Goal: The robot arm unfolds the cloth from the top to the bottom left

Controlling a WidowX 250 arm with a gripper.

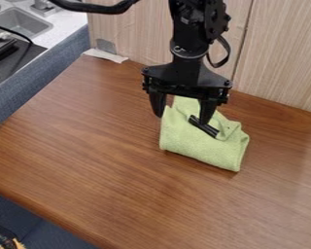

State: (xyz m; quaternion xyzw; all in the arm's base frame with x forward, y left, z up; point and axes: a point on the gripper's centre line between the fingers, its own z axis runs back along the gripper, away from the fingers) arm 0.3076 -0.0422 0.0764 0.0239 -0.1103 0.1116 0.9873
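Observation:
The black gripper [182,116] hangs over the upper part of the cloth with its two fingers spread apart. One finger is by the cloth's upper left edge, the other over its upper middle. The light green cloth [200,146] lies folded and rumpled on the wooden table, right of centre, with a loose fold at its right side. A short black bar-like object [203,126] rests on the cloth, just below the right finger. Whether either fingertip touches the cloth, I cannot tell.
The brown wooden table [106,146] spreads around the cloth. A pale wood-grain wall [281,58] stands behind it. At the upper left are a grey sink [22,22] and a counter with a blue-grey side. A pale strip [106,55] lies at the table's back left corner.

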